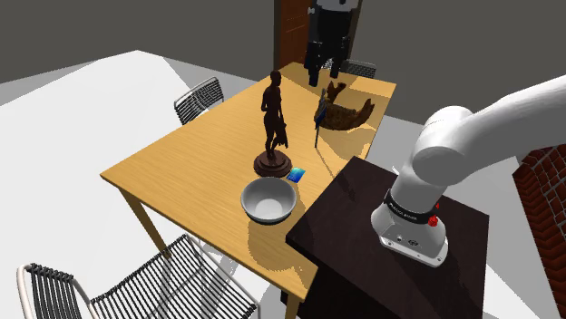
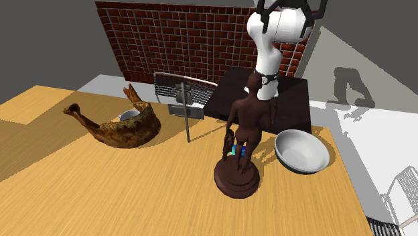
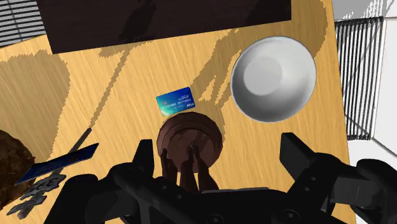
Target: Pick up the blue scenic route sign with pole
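The blue sign (image 1: 320,107) stands upright on its thin pole on the wooden table (image 1: 190,154), between a dark figurine (image 1: 273,127) and a brown curved carving (image 1: 349,112). In the second exterior view the sign (image 2: 179,94) shows its grey back and its pole (image 2: 187,124). My gripper (image 1: 324,72) hangs open high above the table's middle. In the wrist view the open gripper (image 3: 219,156) looks down on the figurine (image 3: 189,143). The sign's blue panel (image 3: 58,164) lies outside one finger (image 3: 143,156), apart from it.
A white bowl (image 1: 268,199) and a small blue card (image 1: 297,175) lie near the figurine's base. The dark stand (image 1: 363,263) abuts the table. Wire chairs (image 1: 198,98) (image 1: 145,288) stand at the table's sides. A brick wall (image 2: 187,37) stands behind the arm.
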Controlling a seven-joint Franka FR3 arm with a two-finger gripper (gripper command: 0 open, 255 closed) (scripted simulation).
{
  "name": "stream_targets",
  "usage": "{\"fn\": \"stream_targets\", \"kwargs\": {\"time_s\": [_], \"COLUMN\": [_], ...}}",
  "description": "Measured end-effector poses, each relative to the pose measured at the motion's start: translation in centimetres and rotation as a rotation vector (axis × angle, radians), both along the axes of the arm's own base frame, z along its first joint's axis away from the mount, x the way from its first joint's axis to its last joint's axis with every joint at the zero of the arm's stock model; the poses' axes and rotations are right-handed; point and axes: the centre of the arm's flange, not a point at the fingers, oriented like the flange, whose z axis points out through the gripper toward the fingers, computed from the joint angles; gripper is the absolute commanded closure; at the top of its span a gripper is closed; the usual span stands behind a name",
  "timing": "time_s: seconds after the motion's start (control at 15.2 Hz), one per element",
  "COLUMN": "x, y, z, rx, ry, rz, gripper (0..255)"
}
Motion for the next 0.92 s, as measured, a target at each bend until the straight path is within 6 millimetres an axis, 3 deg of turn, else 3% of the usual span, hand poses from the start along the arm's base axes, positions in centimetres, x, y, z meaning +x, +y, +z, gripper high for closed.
{"fn": "stream_targets", "kwargs": {"time_s": [0.2, 0.79, 0.92], "x": [0.9, 7.1, 7.6], "y": [-0.5, -5.3, -6.8], "z": [-1.1, -9.3, -11.2], "rx": [-0.004, -0.031, -0.037], "ry": [0.0, -0.002, -0.003], "rz": [-0.059, -0.492, -0.592], "gripper": [0, 0, 0]}}
